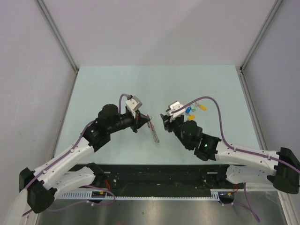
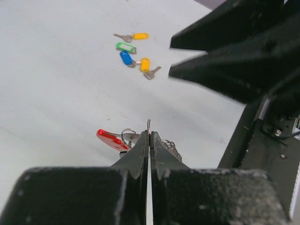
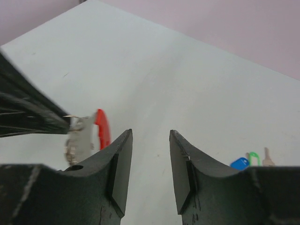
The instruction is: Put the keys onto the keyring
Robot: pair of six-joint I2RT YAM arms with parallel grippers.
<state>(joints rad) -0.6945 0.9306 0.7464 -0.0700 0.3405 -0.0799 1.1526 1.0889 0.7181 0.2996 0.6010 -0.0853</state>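
My left gripper [image 2: 150,133] is shut on a thin metal ring of the keyring [image 2: 112,139], held above the table. Its red tag hangs to the left of the jaws and its silvery chain [image 2: 174,149] to the right. In the top view the chain [image 1: 154,132] dangles below the left gripper [image 1: 148,118]. My right gripper [image 3: 150,133] stands open and holds nothing, a short way right of the red tag [image 3: 102,129]. The keys [image 2: 133,51], with yellow, green and blue heads, lie loose on the table farther off. In the top view they [image 1: 191,111] sit just behind the right wrist.
The right gripper [image 1: 164,121] faces the left one across a small gap at mid-table. Grey walls stand on three sides of the pale table [image 1: 108,84]. A black rail [image 1: 154,180] with the arm bases runs along the near edge.
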